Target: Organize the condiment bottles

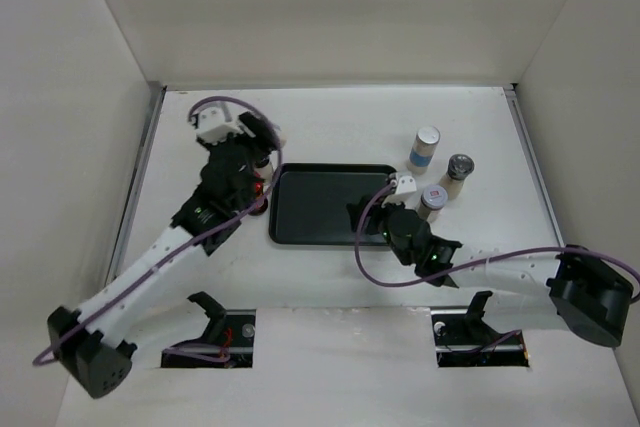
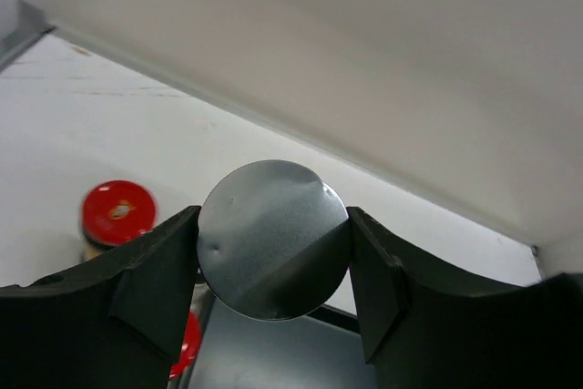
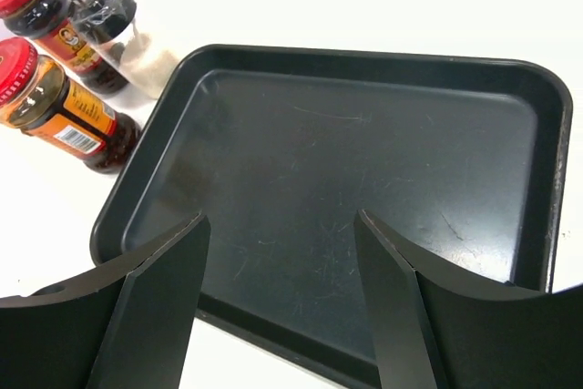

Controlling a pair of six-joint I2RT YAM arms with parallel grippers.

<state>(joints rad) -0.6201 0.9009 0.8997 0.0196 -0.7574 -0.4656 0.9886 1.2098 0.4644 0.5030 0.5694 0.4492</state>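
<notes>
Left hand [image 2: 273, 257] clamped silver-capped jar [image 2: 269, 225], body hidden under cap | right hand [image 3: 281, 266] spread empty over tray [image 3: 383, 125] | red-capped jar [image 2: 118, 213] partly hidden.

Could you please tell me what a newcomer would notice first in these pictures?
The left gripper, jaws shut on a silver-capped jar, hangs by the far left corner of the black tray mid-table, with two red-capped jars beside it. The right gripper hovers open over the tray's right side, and three more bottles stand right of the tray.
</notes>
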